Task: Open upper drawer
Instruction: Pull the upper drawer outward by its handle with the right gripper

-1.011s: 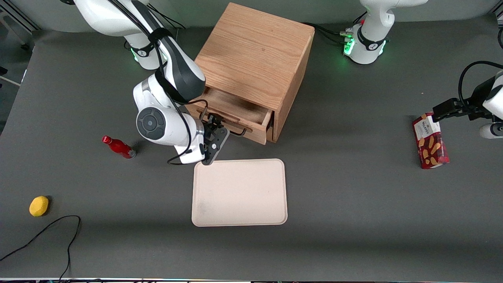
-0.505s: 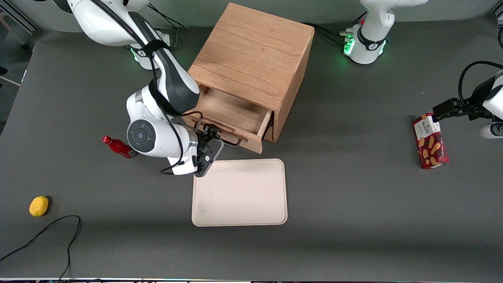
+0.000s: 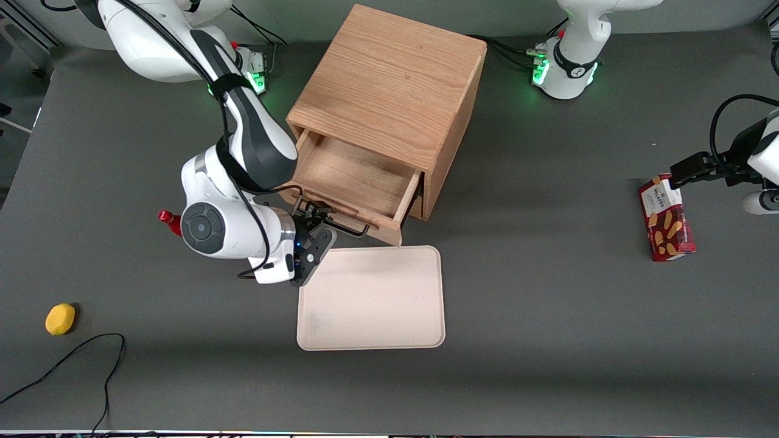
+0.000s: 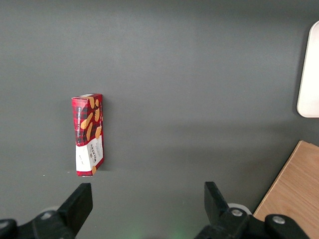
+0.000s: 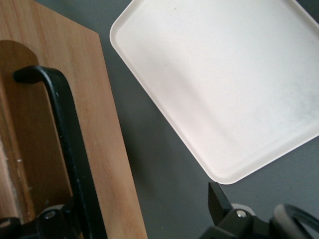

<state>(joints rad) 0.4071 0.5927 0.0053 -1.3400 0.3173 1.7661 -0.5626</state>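
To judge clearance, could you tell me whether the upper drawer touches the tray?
Apart: the right wrist view shows grey table between upper drawer and tray; the gripper is at the drawer's handle.

Grey table (image 3: 548,340) carries cabinet (image 3: 395,79), tray (image 3: 371,298), bottle (image 3: 167,219), lemon (image 3: 60,319), biscuit box (image 3: 665,219).

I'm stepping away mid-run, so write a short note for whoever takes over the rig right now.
Tool: at the black handle of the upper drawer, on the handle's end toward the working arm; grip cannot be confirmed.
Upper drawer: pulled well out of the wooden cabinet, its inside showing and bare. Its front edge reaches almost to the tray.
Done: most of the opening.
Left: pull a little more if needed, then let go and back away.
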